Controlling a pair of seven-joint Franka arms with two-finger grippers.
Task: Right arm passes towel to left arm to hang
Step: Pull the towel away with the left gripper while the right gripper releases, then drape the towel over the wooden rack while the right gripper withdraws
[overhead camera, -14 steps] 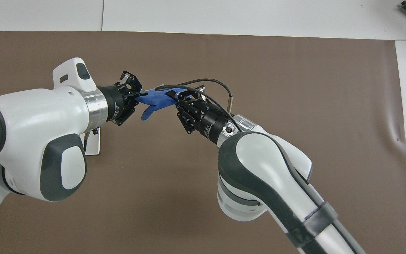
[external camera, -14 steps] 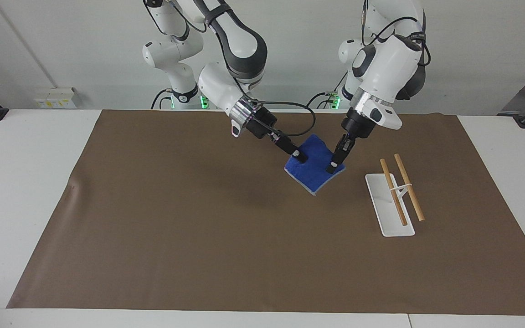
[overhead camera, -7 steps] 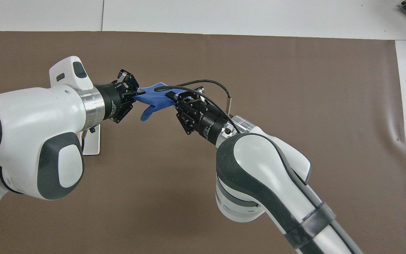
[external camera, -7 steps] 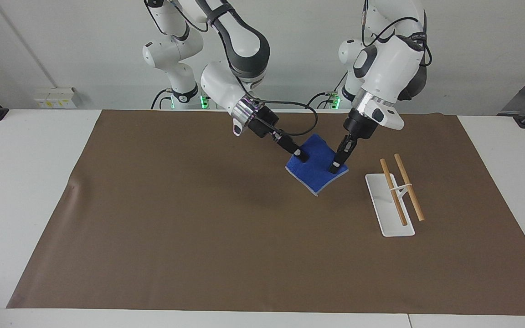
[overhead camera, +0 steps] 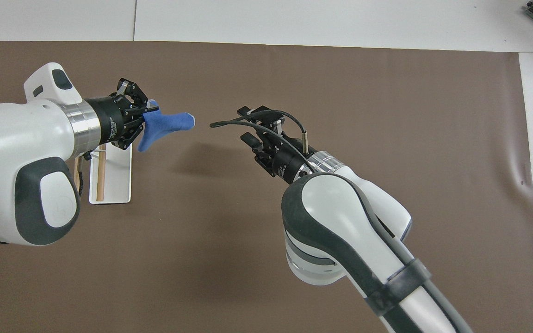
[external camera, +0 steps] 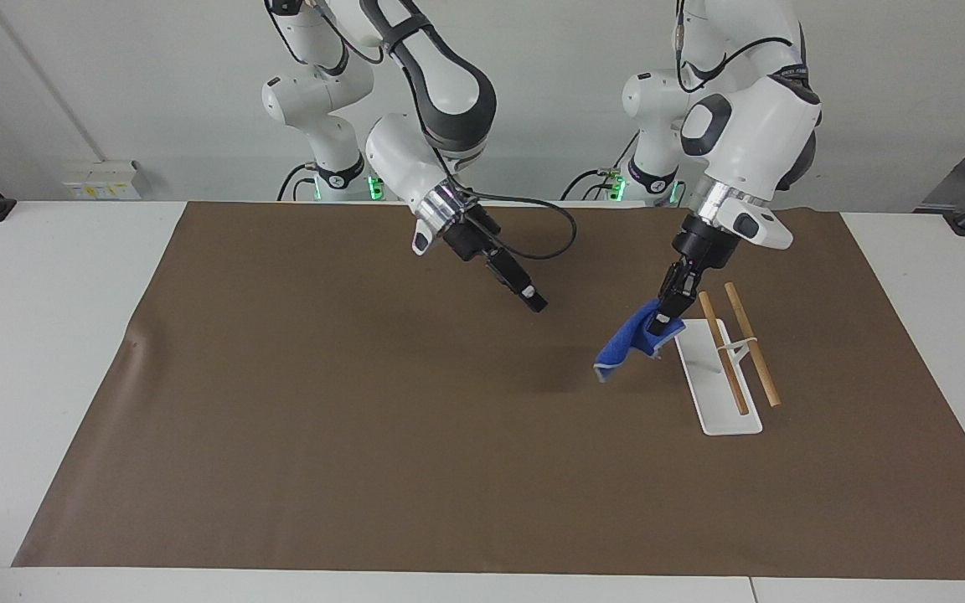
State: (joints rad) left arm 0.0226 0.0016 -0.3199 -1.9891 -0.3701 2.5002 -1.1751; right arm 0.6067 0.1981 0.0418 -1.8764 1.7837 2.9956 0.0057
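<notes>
The right gripper [external camera: 535, 303] no longer holds anything: a moment ago it pinched one side of the towel [external camera: 632, 345], and now its jaws stand apart in the air over the bare brown mat [external camera: 323, 402], well away from the cloth. So the handover is done, and the right arm is drawing back.

Further along in the facing view, the left gripper [external camera: 663, 323] is clamped on one corner of the towel and has carried it toward the left arm's end of the table. The cloth, spread between the two grippers before, now droops in a loose bunch below and to the side of the closed jaws, clear of the mat.

Just beside those jaws stands the rack [external camera: 717, 381], a white base with two wooden rails [external camera: 738, 343]. Hanging remains. Nothing lies between towel and rack; the bunched cloth itself may be the trouble, since it could catch on the nearer rail rather than drape over it.
</notes>
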